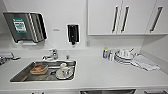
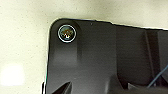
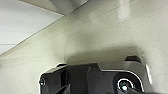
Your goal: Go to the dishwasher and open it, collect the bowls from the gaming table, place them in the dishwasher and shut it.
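At the very near edge of the head view, under the white table, a strip of shiny steel shows: the top of the flat steel front of the dishwasher. Little more of it can be seen from here.

On the table, the steel sink is sunk in on the left. Inside it lie a see-through tub with something orange in it and a white plate with a white cup on it. Behind the sink stands the shiny tap.

Farther right are a small blue bottle, a stack of plates with white cups on top and a folded white cloth.

On the wall hang a steel paper towel box with a green and white label too blurry to read, a black soap box and white cupboards with long dark handles.

The wrist views show dark robot parts over a pale speckled floor. I cannot tell if either claw is spread or pressed together.
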You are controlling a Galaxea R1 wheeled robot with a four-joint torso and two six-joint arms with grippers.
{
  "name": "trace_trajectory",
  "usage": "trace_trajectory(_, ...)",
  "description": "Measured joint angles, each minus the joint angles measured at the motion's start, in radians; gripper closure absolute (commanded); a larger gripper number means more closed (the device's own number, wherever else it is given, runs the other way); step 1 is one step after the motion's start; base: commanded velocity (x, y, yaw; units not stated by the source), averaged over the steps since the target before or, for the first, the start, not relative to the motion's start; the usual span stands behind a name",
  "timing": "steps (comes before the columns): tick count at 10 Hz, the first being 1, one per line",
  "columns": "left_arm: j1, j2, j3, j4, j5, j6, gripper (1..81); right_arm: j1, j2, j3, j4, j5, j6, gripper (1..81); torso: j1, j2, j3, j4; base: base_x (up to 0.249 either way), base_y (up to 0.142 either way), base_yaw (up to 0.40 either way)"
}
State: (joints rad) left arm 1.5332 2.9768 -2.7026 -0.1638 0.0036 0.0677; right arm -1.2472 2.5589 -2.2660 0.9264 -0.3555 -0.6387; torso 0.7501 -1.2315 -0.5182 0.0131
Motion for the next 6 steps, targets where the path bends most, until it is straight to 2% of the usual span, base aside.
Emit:
trace_trajectory(2, 0.000, 0.006, -0.001, 0.000, 0.000, 0.000, 1.0, -0.070, 0.042, -0.030, -0.023, 0.032, -0.098, 1.0, 0.000, 0.000, 0.000, 0.000, 0.000, 0.000, 0.000)
trace_trajectory(4, 0.000, 0.006, -0.001, 0.000, 0.000, 0.000, 1.0, -0.100, 0.041, -0.023, -0.038, 0.140, -0.172, 1.0, 0.000, 0.000, 0.000, 0.000, 0.000, 0.000, 0.000)
trace_trajectory(6, -0.002, -0.005, 0.000, 0.000, 0.000, 0.001, 1.0, -0.132, 0.064, -0.010, -0.047, 0.172, -0.199, 1.0, 0.000, 0.000, 0.000, 0.000, 0.000, 0.000, 0.000)
